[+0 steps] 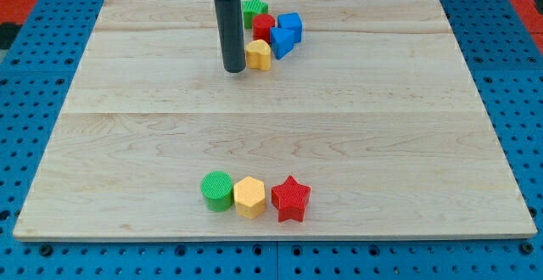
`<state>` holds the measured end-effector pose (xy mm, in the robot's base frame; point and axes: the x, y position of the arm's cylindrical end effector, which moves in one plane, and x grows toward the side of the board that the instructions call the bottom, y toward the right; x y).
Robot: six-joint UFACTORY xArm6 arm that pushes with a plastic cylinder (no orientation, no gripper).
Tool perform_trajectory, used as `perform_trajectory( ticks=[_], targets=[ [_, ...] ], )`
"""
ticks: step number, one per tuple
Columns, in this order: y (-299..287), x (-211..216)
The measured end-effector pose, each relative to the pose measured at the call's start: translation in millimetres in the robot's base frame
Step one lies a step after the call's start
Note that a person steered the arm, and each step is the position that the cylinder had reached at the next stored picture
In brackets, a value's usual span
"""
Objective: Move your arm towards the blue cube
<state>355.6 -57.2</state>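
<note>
The blue cube sits near the view's top, at the right end of a tight cluster. Touching it are a second blue block and a red block; a green block and a yellow block are farther off. My tip rests on the board just left of the yellow block, about touching it. The rod rises from there and hides part of the green block. The tip is left of and below the blue cube, with the yellow and red blocks between them.
Near the view's bottom stand a green cylinder, a yellow hexagon and a red star in a row. The wooden board lies on a blue perforated table.
</note>
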Motion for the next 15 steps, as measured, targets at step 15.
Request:
perform_trajectory(
  ticks=[15],
  targets=[
    [91,20]
  ],
)
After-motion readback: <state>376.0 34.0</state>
